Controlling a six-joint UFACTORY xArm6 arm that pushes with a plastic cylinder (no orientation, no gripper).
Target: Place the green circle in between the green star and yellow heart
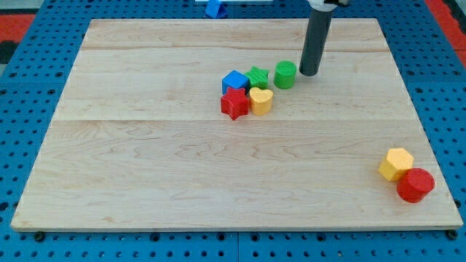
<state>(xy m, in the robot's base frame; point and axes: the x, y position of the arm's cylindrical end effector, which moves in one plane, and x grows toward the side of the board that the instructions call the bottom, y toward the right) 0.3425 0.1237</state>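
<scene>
The green circle (pixel 285 74) sits on the wooden board just right of the green star (pixel 258 77). The yellow heart (pixel 261 100) lies just below the star, toward the view's bottom. My tip (pixel 309 73) stands just right of the green circle, very close to it or touching it. The rod rises from there to the view's top. The star and heart touch each other in a tight cluster.
A blue block (pixel 234 81) and a red star (pixel 234 103) sit left of the green star and yellow heart. A yellow hexagon (pixel 395 163) and a red circle (pixel 416 184) lie near the board's bottom right corner. A blue object (pixel 215 8) lies beyond the top edge.
</scene>
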